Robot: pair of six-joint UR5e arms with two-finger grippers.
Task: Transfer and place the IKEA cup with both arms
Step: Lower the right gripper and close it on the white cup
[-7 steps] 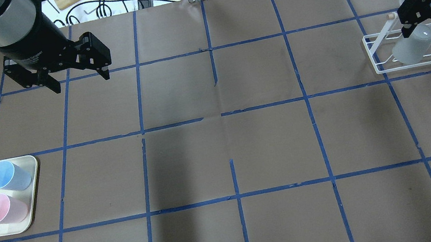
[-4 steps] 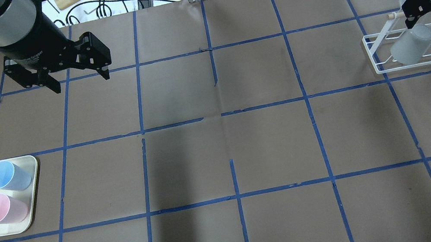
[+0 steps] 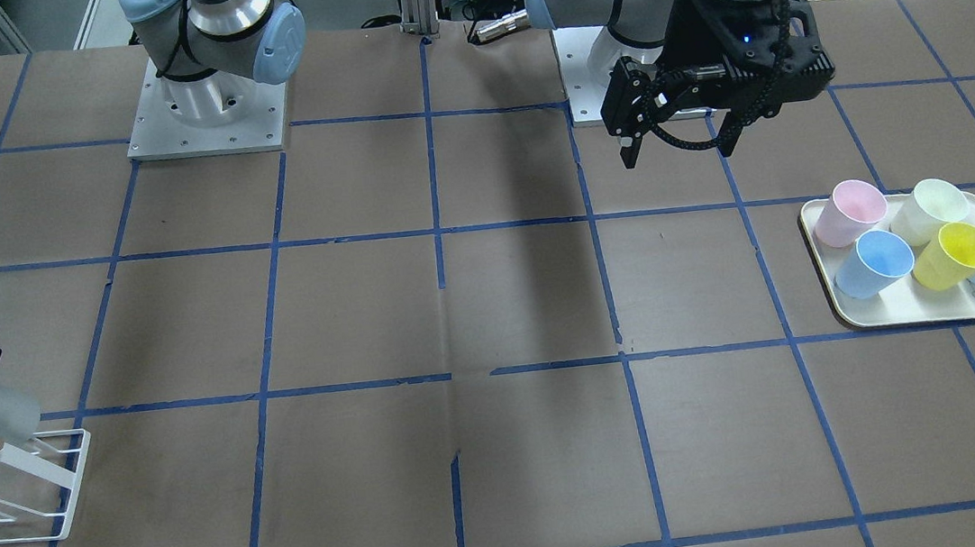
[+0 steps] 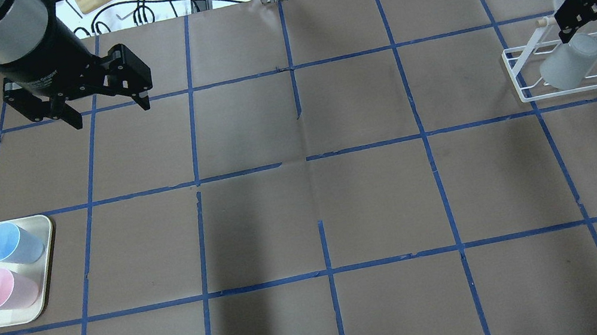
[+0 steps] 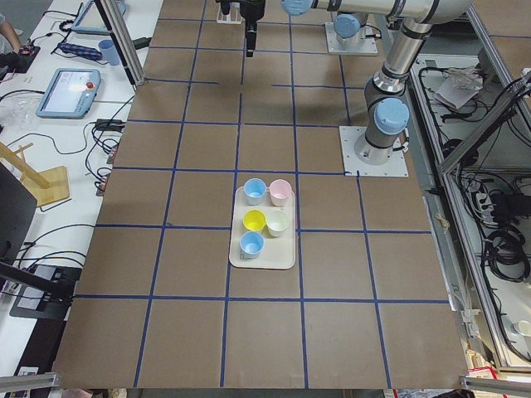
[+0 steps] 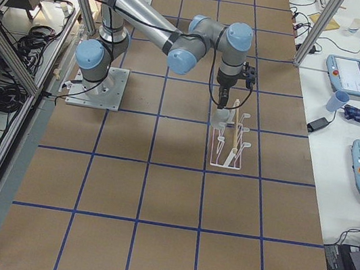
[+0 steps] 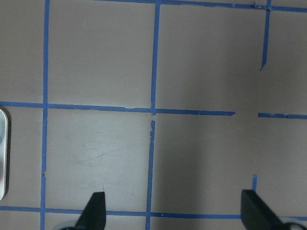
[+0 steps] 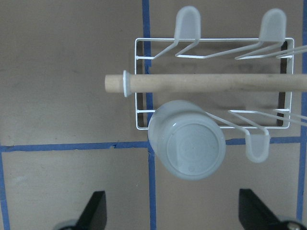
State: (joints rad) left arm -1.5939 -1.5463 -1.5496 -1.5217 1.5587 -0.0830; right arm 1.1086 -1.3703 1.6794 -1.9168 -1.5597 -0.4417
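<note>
Over the white wire rack (image 8: 216, 82) at the right end of the table (image 4: 342, 209), we see our right gripper (image 4: 592, 28) coming down toward the IKEA cup (image 4: 566, 68), jaws wide and empty. A second ago it was higher up. Now the cup hangs upside down on a rack prong, untouched, still to be grasped. Our left gripper (image 4: 112, 114) hovers spread and empty, well apart.
</note>
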